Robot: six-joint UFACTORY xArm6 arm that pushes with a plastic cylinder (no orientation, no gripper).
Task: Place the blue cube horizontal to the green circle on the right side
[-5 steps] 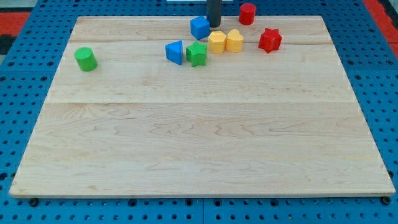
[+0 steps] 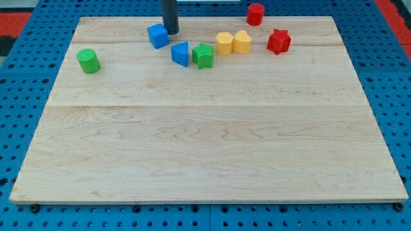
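The blue cube (image 2: 157, 35) sits near the board's top edge, left of centre. My tip (image 2: 171, 31) is right against the cube's right side, at its upper corner. The green circle, a short cylinder (image 2: 88, 61), stands near the board's left edge, lower than the cube and well to its left.
A blue triangular block (image 2: 180, 53) and a green star (image 2: 203, 56) lie just below right of the cube. Two yellow blocks (image 2: 224, 43) (image 2: 242, 42), a red star (image 2: 279, 41) and a red cylinder (image 2: 255, 13) sit further right. The wooden board (image 2: 205, 141) lies on a blue pegboard.
My tip has moved left along the top of the board and the blue cube has slid left with it, from above the green star to above left of the blue triangle.
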